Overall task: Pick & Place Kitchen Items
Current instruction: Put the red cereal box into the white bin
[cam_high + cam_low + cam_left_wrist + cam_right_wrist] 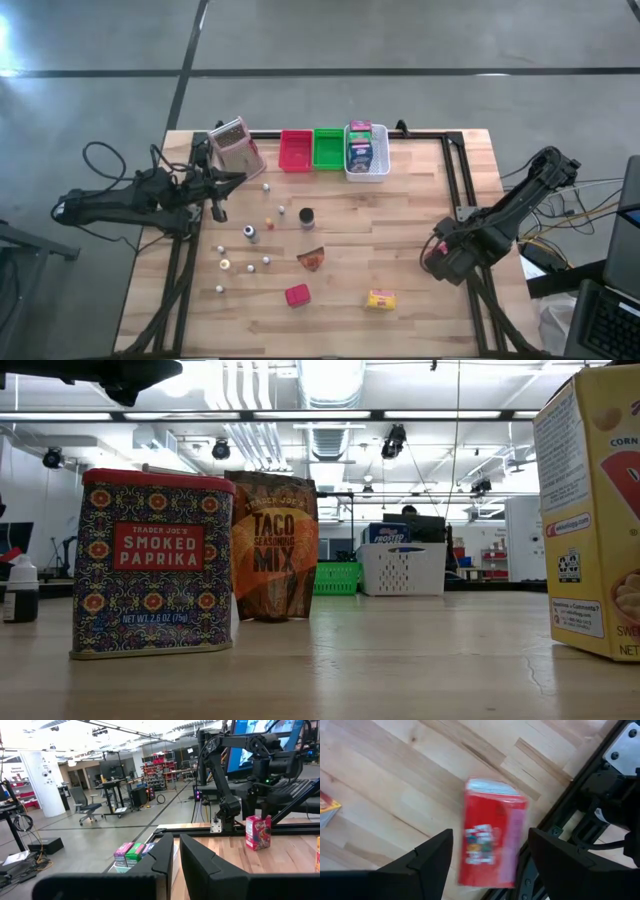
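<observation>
Right gripper (485, 857) hung low over the table's right side, near the frame rail; jaws spread wide, straddling a small red-and-pink carton (492, 837) without touching it; not yet gripped. In the high view the same carton (436, 252) showed only as a sliver of red under the right wrist.

Carton stood upright on the wood, printed face to the side, pale end flap pointing away from the fingers; judged light, thin card, likely to crush if squeezed hard; glossy print probably a bit slick. Best hold seemed across the two long narrow sides, about mid-length, so the box would not swing or pivot.

Left gripper (175, 865) stayed out of this; fingers pressed nearly together, holding nothing, raised at the table's left rear beside the grater.

Other items well apart on the table: yellow packet (380, 299), red tin (297, 294), orange-brown wedge (311, 259), dark jar (306, 216); white basket (381, 172) at the rear already held a few boxes.
</observation>
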Motion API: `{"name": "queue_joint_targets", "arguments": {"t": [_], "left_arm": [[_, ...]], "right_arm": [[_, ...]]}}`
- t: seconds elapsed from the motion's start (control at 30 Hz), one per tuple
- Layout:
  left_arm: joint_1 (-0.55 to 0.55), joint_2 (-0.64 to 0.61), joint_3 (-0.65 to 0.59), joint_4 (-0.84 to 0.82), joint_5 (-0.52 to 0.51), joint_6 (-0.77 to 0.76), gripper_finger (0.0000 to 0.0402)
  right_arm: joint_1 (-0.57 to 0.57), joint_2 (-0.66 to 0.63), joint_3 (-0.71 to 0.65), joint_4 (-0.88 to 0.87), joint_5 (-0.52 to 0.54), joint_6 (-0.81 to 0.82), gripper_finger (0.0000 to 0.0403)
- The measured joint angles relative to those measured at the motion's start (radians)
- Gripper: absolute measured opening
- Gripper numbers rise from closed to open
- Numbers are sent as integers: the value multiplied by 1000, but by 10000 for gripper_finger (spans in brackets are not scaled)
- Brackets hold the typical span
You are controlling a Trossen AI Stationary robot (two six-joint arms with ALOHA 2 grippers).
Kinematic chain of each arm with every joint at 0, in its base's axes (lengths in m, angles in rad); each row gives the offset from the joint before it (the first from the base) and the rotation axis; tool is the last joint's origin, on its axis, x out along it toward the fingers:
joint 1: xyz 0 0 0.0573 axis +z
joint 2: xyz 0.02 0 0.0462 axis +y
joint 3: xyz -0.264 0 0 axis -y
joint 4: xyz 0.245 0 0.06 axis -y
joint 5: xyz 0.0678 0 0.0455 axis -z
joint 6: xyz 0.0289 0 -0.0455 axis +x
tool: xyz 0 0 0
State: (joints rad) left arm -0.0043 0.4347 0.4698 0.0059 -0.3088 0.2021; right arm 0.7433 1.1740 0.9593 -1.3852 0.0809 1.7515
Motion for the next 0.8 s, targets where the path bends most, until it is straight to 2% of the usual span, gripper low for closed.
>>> {"name": "queue_joint_targets", "arguments": {"t": [0.53,0.8], "left_arm": [[0,0,0,0,0,0,39],[0,0,0,0,0,0,39]], "right_arm": [[-1,0,-112,128,-2,3,278],[-12,0,-176,183,-13,2,260]]}}
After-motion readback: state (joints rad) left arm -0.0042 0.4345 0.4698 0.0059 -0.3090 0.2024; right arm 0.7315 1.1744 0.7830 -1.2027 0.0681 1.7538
